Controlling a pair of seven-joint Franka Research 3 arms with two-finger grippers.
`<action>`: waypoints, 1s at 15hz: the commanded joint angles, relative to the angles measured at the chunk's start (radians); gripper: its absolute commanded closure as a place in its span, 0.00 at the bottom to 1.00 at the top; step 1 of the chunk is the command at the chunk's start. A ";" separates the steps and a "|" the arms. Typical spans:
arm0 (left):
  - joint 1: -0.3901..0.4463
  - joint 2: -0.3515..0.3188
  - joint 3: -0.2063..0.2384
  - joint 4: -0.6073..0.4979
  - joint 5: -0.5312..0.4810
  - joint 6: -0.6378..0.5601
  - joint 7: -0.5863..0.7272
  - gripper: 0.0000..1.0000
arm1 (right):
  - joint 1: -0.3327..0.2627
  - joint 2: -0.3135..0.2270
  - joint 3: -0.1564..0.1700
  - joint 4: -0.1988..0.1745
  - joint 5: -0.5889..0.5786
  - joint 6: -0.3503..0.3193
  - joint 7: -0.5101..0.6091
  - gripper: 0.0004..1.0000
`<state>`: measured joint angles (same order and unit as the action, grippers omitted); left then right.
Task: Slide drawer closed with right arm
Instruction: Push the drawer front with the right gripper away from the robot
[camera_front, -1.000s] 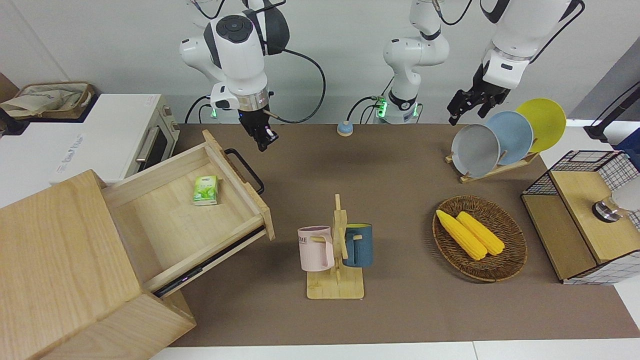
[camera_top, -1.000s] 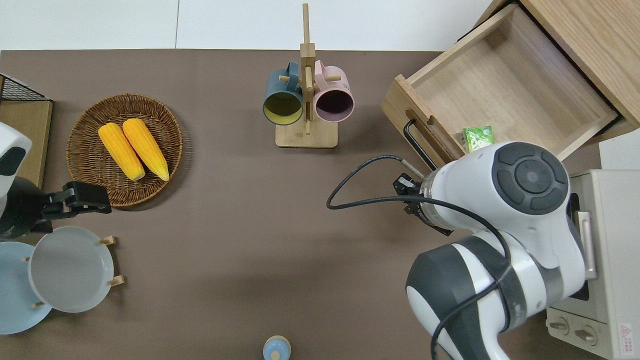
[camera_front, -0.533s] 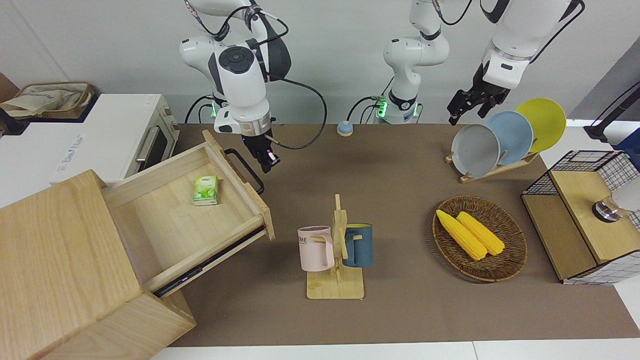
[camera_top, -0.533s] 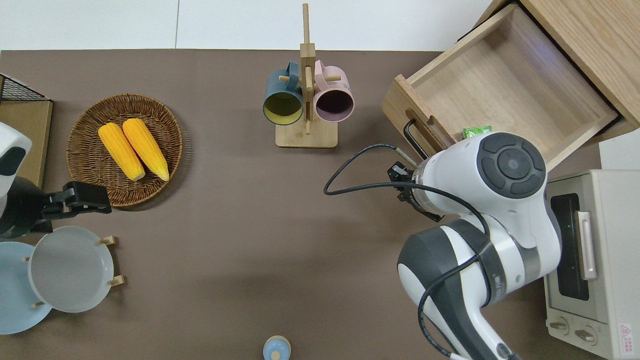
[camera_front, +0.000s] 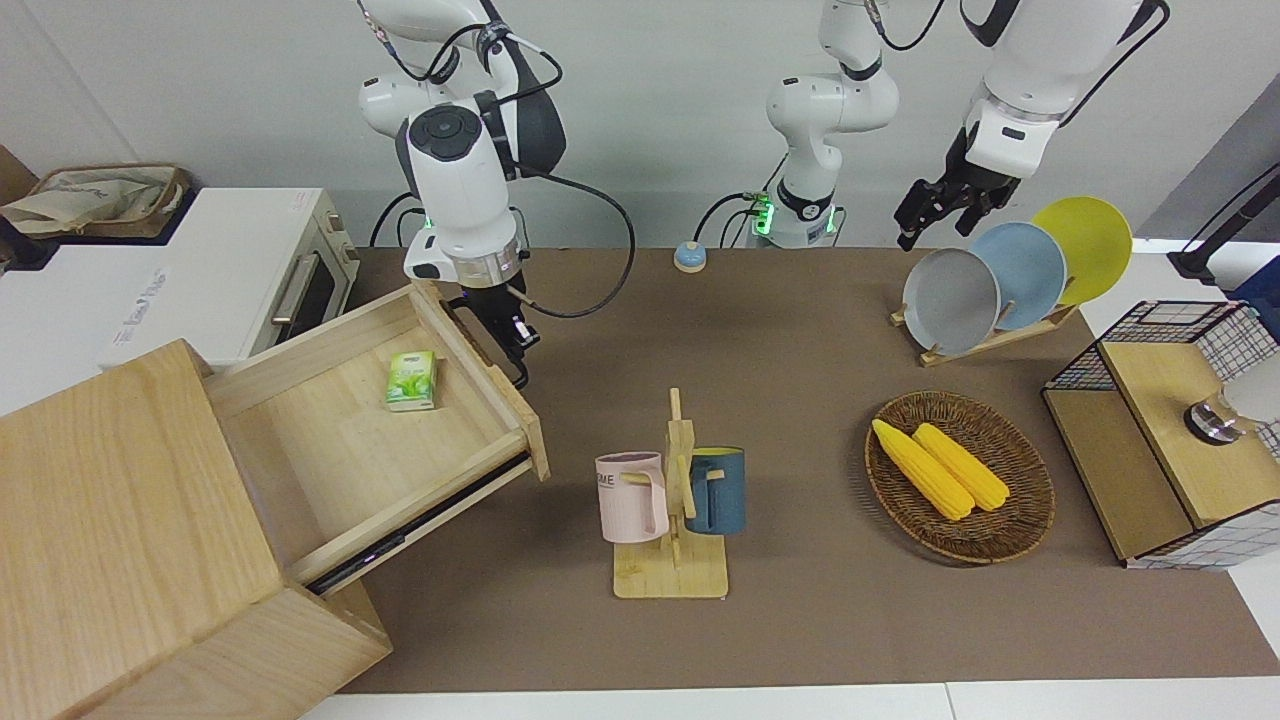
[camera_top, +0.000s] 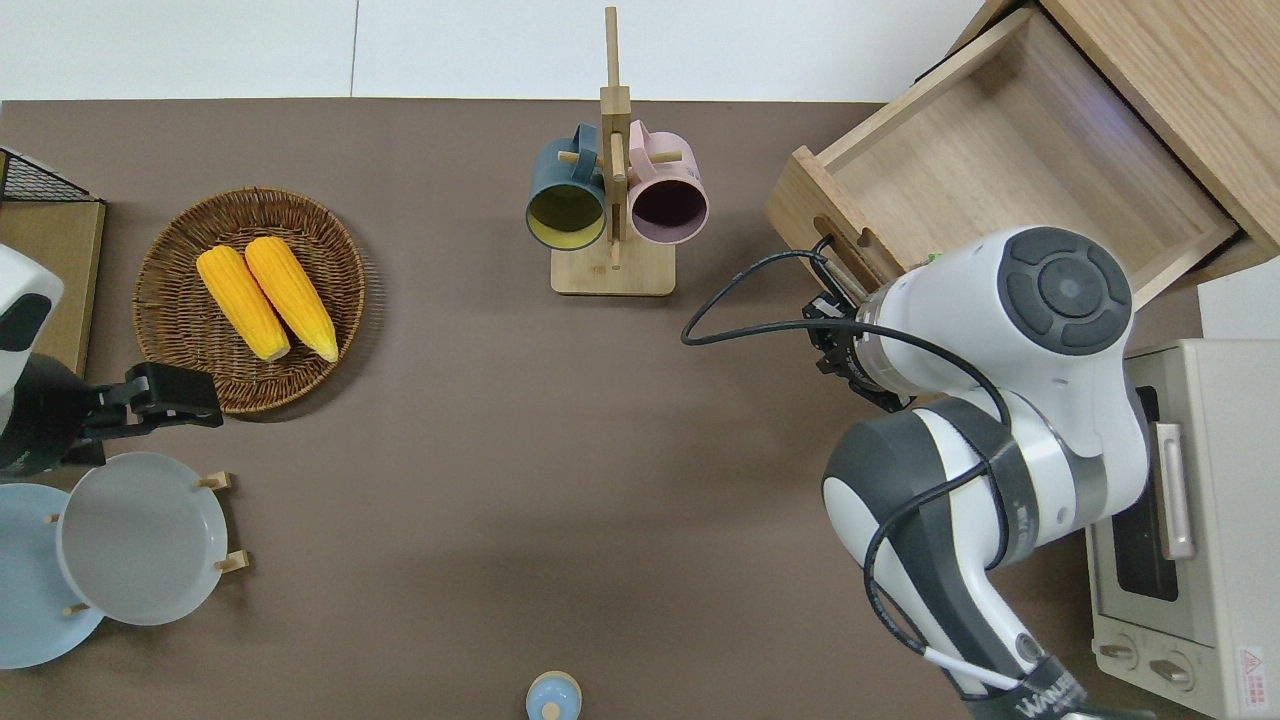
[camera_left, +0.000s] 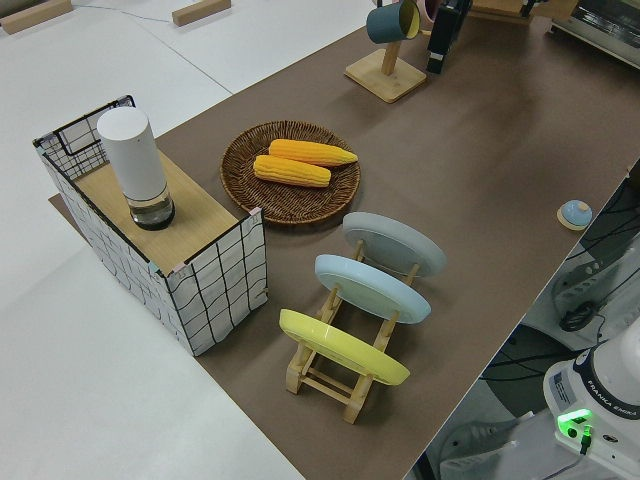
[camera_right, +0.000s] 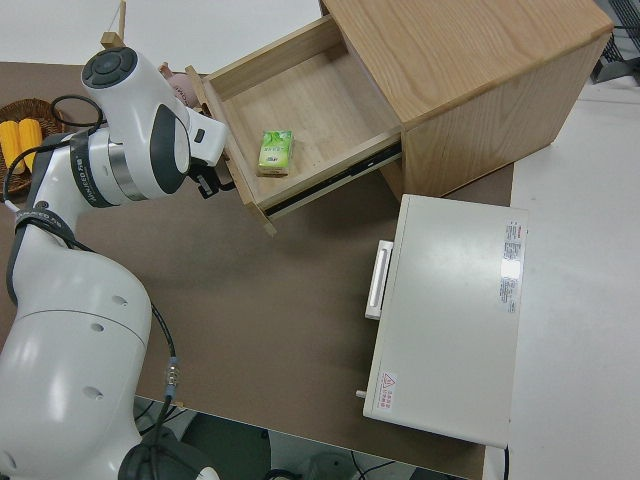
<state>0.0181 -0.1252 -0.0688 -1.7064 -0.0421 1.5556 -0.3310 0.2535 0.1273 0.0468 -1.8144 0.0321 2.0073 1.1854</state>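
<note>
The drawer (camera_front: 480, 372) stands pulled out of the pale-wood box (camera_front: 120, 480) at the right arm's end of the table, its floor (camera_top: 1000, 170) showing. A small green packet (camera_front: 411, 380) lies inside it. The black bar handle (camera_front: 520, 378) on the drawer's front faces the middle of the table. The right gripper (camera_front: 512, 336) hangs low right at this handle, close against the drawer front (camera_right: 232, 165). In the overhead view the black gripper shows beside the white wrist. The left arm, with its gripper (camera_front: 925, 215), is parked.
A white toaster oven (camera_front: 230, 270) stands beside the box, nearer to the robots. A mug rack (camera_front: 672, 500) with two mugs stands mid-table. Toward the left arm's end are a wicker basket (camera_front: 1030, 500) with corn, a plate rack (camera_front: 1000, 280) and a wire-and-wood box (camera_front: 1170, 430).
The right arm has swung toward the drawer front and come down, bringing its gripper from over the bare table to the handle. The drawer has not moved. The left arm is still.
</note>
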 joint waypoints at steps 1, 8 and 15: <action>-0.001 -0.008 0.004 0.004 -0.001 -0.015 0.009 0.01 | -0.019 0.066 -0.001 0.112 0.014 -0.007 0.011 1.00; -0.001 -0.008 0.004 0.004 -0.001 -0.017 0.009 0.01 | -0.074 0.117 -0.001 0.185 0.005 -0.009 0.008 1.00; -0.001 -0.008 0.004 0.004 -0.001 -0.017 0.009 0.01 | -0.143 0.150 -0.001 0.224 -0.003 0.011 -0.030 1.00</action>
<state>0.0181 -0.1252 -0.0688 -1.7065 -0.0421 1.5556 -0.3310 0.1484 0.2421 0.0360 -1.6399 0.0320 2.0099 1.1808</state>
